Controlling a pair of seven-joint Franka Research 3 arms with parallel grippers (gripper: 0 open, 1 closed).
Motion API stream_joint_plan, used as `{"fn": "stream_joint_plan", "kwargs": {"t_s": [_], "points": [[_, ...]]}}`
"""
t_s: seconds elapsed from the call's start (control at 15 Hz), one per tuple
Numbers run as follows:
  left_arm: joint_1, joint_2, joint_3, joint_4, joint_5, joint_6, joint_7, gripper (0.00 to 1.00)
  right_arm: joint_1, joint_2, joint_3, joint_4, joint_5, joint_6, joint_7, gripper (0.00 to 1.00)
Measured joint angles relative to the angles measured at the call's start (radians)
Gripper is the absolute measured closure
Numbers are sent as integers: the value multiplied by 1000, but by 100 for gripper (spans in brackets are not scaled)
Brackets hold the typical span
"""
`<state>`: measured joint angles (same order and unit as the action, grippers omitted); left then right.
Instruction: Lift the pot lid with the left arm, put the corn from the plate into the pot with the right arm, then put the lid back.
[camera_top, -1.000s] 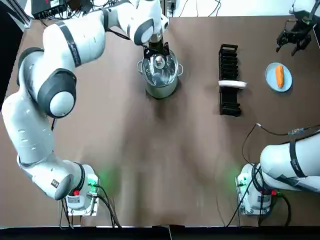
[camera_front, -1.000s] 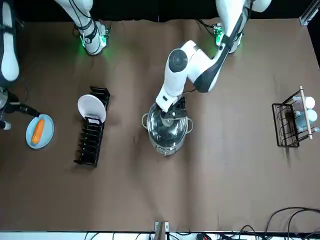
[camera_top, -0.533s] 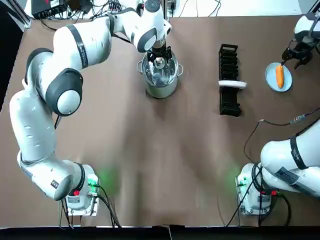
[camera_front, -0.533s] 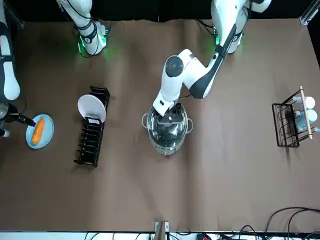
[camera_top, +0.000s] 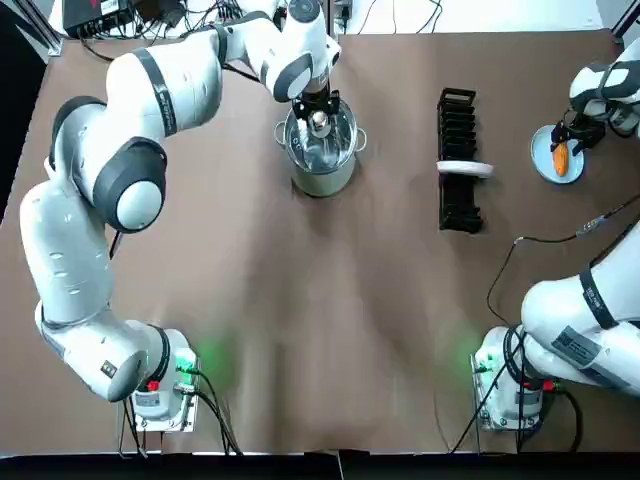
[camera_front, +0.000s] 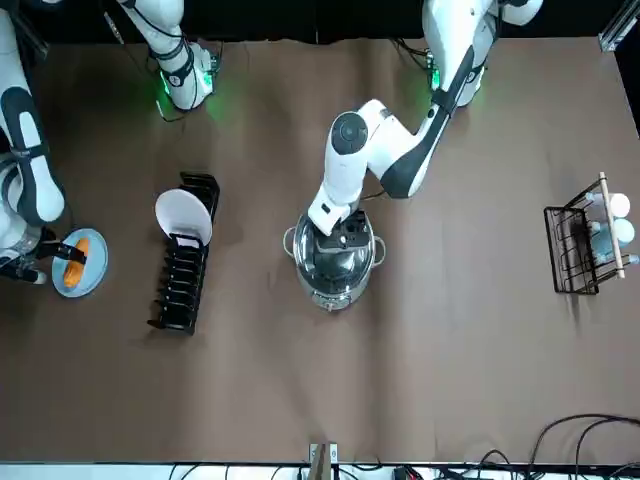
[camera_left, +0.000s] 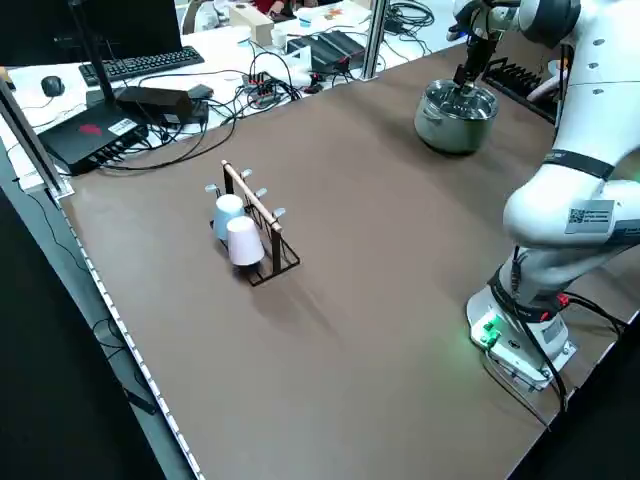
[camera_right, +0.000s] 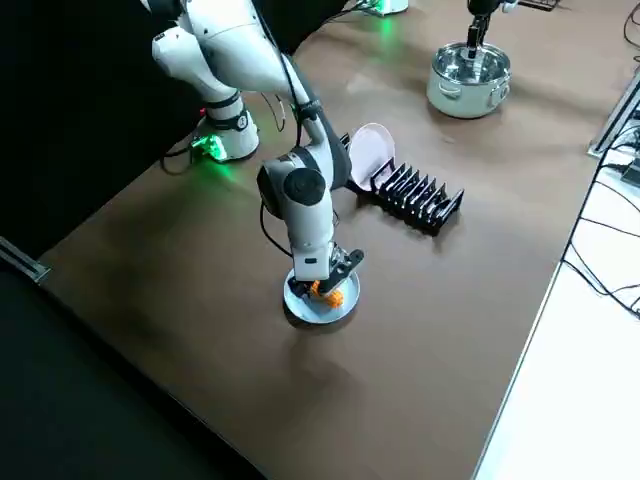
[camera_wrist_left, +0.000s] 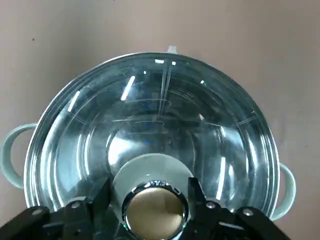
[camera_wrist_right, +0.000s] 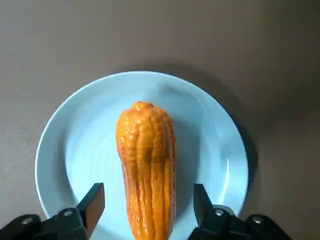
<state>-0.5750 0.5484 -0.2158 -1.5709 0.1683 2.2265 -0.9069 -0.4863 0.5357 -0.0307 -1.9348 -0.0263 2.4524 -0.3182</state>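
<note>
From where I stand there are two robot arms, the left arm and the right arm, one steel pot with one glass lid near the upper middle of the top view, and one blue plate with a single corn cob at the upper right. I count one black dish rack with one white plate in it. One wire cup rack carries two cups, a white cup and a pale blue cup.
</note>
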Motion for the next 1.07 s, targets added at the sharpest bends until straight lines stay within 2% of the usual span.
{"fn": "stream_joint_plan", "kwargs": {"t_s": [0.13,0.27,0.4,0.6,1.07], "points": [[-2,-1,1,0,2,-3,-3,32,0,12,1,4,0,13,-35,20],[-3,-2,2,0,4,-5,-11,33,0,16,0,13,0,14,-51,38],[-5,-4,2,1,4,-7,-18,33,-1,20,0,21,0,14,-64,41],[-23,-19,1,7,4,-65,-52,33,-1,24,0,24,0,14,-67,57],[-28,-27,2,7,4,-77,-73,38,20,15,12,49,0,-15,-70,60]]}}
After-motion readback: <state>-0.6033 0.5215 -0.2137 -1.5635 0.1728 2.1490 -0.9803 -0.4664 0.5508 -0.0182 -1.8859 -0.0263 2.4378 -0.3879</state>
